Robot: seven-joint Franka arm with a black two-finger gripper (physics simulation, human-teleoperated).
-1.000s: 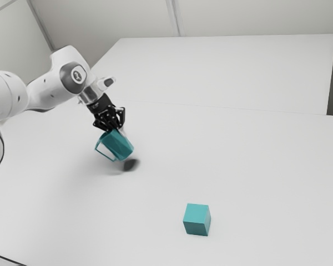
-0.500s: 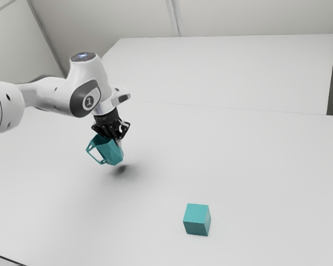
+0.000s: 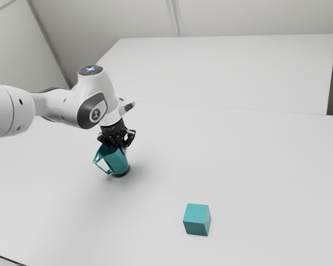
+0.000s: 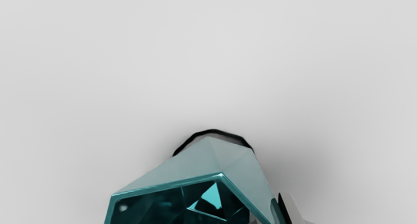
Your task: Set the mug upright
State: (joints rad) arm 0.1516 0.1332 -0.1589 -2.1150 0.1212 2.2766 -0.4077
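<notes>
White robot arm entering from the exterior view's left, bent down over a pale table. Next, a teal mug, mouth up but leaning, its handle toward the exterior view's left. The black gripper grasps the mug by its wall, one finger inside the mouth and one outside. A dark shadow lies right under the base, which seems to be at or barely above the table. Farther toward the exterior view's right, well apart, a teal cube sits on the table.
</notes>
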